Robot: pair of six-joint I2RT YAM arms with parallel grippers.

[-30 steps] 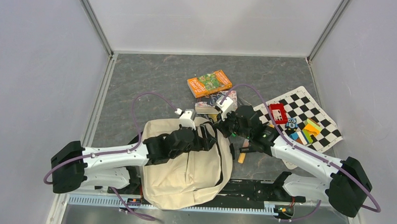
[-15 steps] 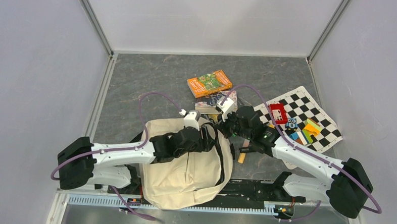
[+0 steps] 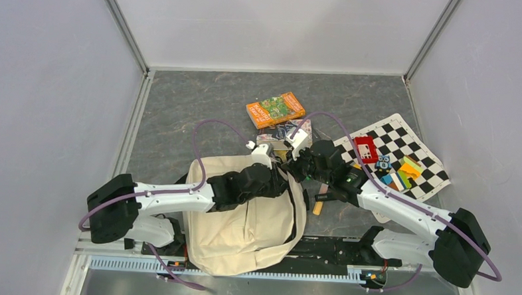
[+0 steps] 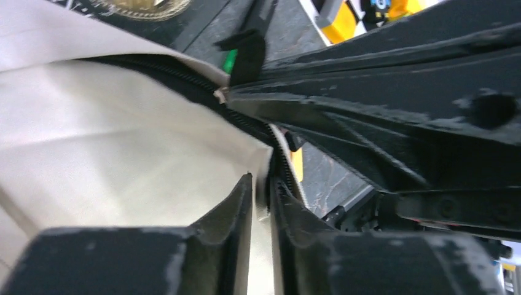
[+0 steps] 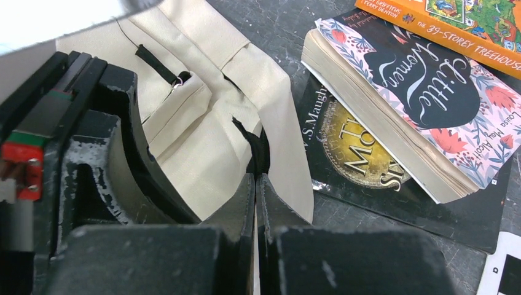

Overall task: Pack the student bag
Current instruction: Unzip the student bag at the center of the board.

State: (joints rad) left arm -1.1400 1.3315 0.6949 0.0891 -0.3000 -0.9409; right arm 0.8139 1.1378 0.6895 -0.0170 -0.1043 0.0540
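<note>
The student bag [image 3: 242, 220], cream fabric with black zipper trim, lies near the table's front edge between the arms. My left gripper [image 3: 285, 177] reaches across it to its upper right rim. In the left wrist view the jaws [image 4: 261, 184] stand narrow, with the bag's cream edge [image 4: 123, 141] and zipper [image 4: 246, 117] between them. My right gripper [image 3: 296, 170] meets the same rim from the right. In the right wrist view it [image 5: 255, 178] is shut on a fold of the bag [image 5: 203, 141].
Just beyond the bag lie an orange book [image 3: 275, 109], a floral "Little Women" book [image 5: 424, 92] and a black book [image 5: 362, 153] under it. A chequered mat [image 3: 405, 137] at the right carries a red box [image 3: 365, 149] and coloured blocks [image 3: 407, 170].
My left arm has slid to the right over the bag to its rim, and its jaws have narrowed onto the zipper edge. The right arm has stayed put.
</note>
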